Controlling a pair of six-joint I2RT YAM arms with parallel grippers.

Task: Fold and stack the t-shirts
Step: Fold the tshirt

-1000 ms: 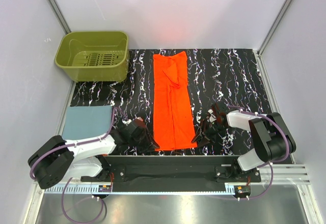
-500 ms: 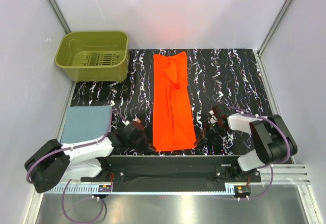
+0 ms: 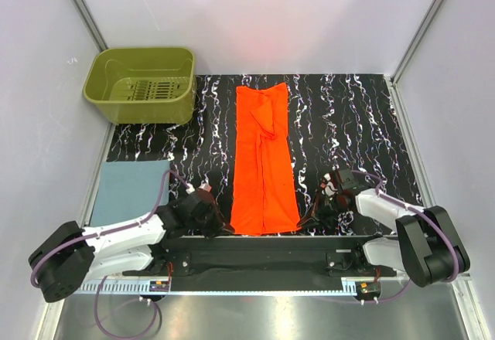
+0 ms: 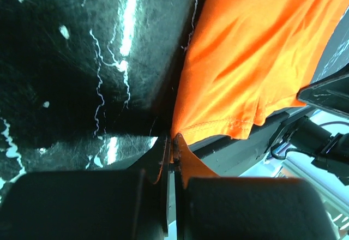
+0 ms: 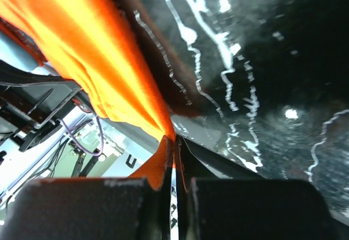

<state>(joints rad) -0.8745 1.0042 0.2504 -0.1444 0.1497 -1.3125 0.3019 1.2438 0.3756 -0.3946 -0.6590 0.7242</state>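
Clenched on the near corners of the orange shirt (image 3: pixel 264 162), left fingers (image 4: pixel 125 196) at 7 o'clock and right fingers (image 5: pixel 234 207) at 5 o'clock, shirt stretched lengthwise mid-counter (image 3: pixel 348 116), blue shirt (image 3: pixel 131 185) folded flat at 8 o'clock.

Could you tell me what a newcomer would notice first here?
The bright orange t-shirt lies as a long strip down the middle of the black marbled mat, and the left hand and right hand each pinch a near corner of it. An olive basket stands at the far left; a folded blue-grey t-shirt lies near left.
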